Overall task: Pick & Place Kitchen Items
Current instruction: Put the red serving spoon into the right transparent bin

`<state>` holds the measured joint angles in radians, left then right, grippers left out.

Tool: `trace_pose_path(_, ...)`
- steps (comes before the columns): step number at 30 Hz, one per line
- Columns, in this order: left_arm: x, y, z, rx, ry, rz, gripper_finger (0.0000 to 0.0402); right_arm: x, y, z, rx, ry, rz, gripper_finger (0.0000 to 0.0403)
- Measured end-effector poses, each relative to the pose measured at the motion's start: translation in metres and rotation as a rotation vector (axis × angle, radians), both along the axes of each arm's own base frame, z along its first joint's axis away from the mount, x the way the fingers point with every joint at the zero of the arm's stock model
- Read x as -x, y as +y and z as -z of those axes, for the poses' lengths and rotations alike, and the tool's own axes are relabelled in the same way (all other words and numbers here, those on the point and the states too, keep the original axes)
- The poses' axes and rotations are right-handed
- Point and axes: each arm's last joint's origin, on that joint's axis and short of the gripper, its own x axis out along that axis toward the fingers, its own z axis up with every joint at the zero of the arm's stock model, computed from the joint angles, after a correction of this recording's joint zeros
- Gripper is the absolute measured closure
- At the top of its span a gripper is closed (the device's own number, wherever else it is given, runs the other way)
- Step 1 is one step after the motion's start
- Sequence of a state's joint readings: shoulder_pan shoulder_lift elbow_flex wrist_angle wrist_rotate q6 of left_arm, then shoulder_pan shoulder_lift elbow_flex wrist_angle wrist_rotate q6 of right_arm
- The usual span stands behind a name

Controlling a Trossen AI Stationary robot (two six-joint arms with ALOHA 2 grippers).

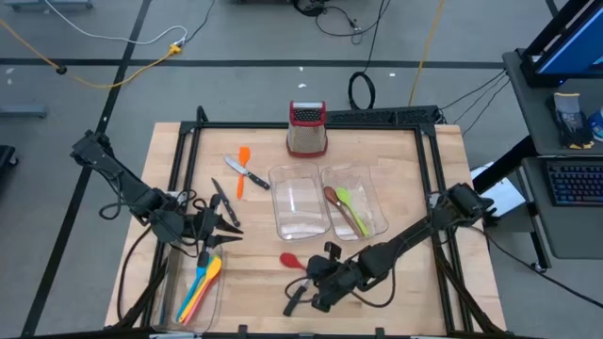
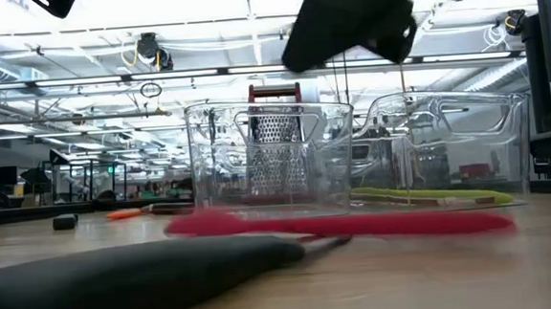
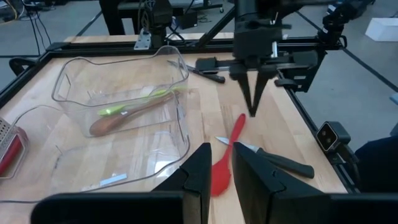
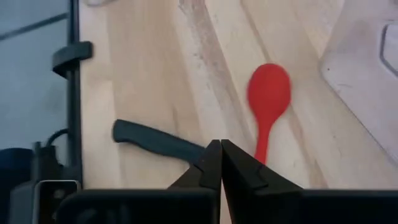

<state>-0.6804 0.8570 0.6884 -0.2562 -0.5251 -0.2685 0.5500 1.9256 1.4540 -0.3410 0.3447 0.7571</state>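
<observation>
A red spoon point(image 1: 292, 261) lies flat on the table near the front, and also shows in the right wrist view point(image 4: 268, 93) and the left wrist view point(image 3: 227, 155). A black-handled knife point(image 1: 297, 299) lies beside it point(image 4: 155, 142). My right gripper point(image 1: 316, 282) is shut and empty; it hangs above the table between the spoon's handle and the knife point(image 3: 252, 109). My left gripper point(image 1: 224, 218) is nearly shut and empty at the table's left. A brown spoon point(image 1: 332, 196) and a green spoon point(image 1: 350, 209) lie in the right clear tray point(image 1: 377, 202).
A second clear tray point(image 1: 283, 202) stands left of the first. A third tray point(image 1: 170, 292) at the front left holds several coloured utensils. An orange spatula point(image 1: 243, 169) and a knife point(image 1: 247, 173) lie left of the second tray. A metal grater point(image 1: 307, 127) stands at the far edge.
</observation>
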Motion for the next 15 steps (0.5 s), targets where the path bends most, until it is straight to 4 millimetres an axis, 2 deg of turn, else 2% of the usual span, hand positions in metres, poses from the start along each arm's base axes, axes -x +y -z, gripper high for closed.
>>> trace_pose_path(7, 0.000, 0.000, 0.000, 0.002, 0.000, -0.001, 0.0337, -0.005, -0.005, 0.005, 0.002, 0.027, -0.062, 0.0371)
trace_pose_path(15, 0.000, 0.000, 0.000, 0.002, 0.000, 0.000, 0.0337, -0.010, -0.011, 0.021, 0.112, 0.083, -0.137, 0.0275)
